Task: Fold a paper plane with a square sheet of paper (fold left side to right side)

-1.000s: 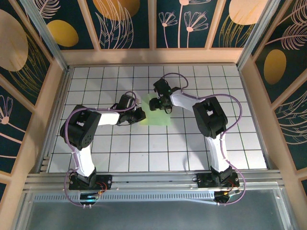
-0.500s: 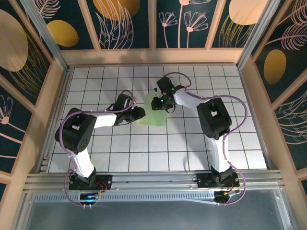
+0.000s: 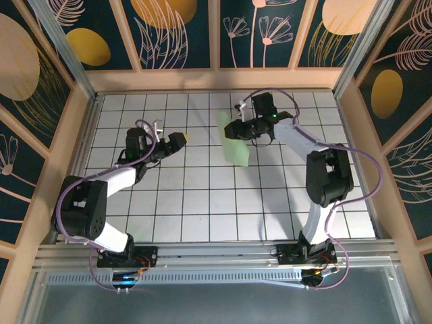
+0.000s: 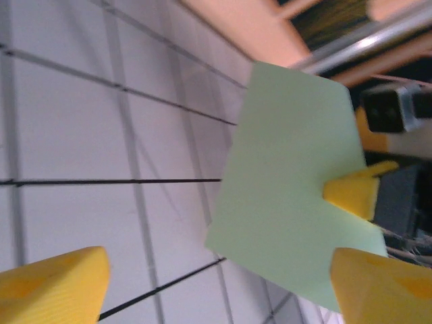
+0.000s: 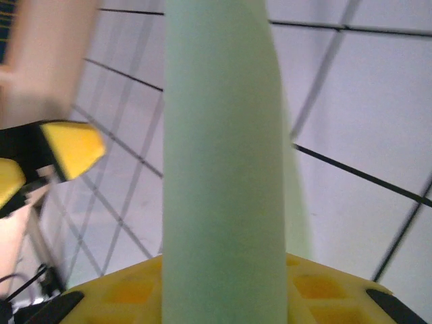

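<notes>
White grid table [image 3: 202, 202]; right claw [image 3: 237, 128] pinches pale-green sheet [image 3: 237, 147]; left claw [image 3: 175, 142] spread.

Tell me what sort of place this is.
Probably a purpose-built robot test cell: a white grid-tiled table, wood-framed leaf-print wall panels, and a left arm and right arm bolted to an aluminium rail.

The square sheet of paper [image 3: 237, 150] is held above the tabletop [image 3: 202, 202], behind its middle, in the right gripper [image 3: 236, 128]. The left gripper [image 3: 177, 140] is set to its left, apart.
</notes>
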Controlling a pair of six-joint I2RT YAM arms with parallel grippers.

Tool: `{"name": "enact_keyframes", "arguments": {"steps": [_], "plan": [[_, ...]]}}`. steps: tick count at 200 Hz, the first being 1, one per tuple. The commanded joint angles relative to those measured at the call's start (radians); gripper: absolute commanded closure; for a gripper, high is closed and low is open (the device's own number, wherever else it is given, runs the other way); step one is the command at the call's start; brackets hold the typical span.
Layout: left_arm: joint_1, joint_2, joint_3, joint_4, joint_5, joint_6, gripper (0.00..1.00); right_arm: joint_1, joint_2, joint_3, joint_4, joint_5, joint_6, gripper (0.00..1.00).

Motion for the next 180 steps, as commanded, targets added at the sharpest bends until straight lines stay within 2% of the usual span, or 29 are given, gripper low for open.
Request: {"name": "enact_keyframes", "arguments": {"steps": [1, 16, 32, 61, 76, 116, 149, 180], "plan": [[0.002, -0.056, -0.011, 0.265, 0.186, -0.012, 0.07, 0.0, -0.1, -0.01, 0.017, -0.217, -0.092, 0.66], [0.001, -0.079, -0.008, 0.313, 0.201, -0.013, 0.01, 0.002, -0.135, -0.013, 0.025, -0.307, -0.109, 0.67], [0.0, -0.096, -0.001, 0.343, 0.217, -0.011, 0.01, 0.013, -0.172, -0.026, 0.058, -0.381, -0.102, 0.69], [0.0, -0.094, 0.027, 0.341, 0.234, -0.012, 0.01, 0.037, -0.21, -0.053, 0.168, -0.427, -0.028, 0.79], [-0.001, -0.091, 0.029, 0.329, 0.218, -0.008, 0.01, 0.036, -0.214, -0.07, 0.216, -0.407, 0.012, 0.8], [-0.001, -0.097, 0.028, 0.22, 0.173, 0.048, 0.01, 0.024, -0.158, -0.075, 0.209, -0.329, 0.054, 0.83], [-0.001, -0.116, 0.027, 0.139, 0.133, 0.093, 0.01, 0.021, -0.144, -0.07, 0.216, -0.323, 0.067, 0.83], [0.0, -0.133, 0.009, 0.136, 0.085, 0.086, 0.02, 0.019, -0.153, -0.063, 0.204, -0.308, 0.069, 0.84]]}}
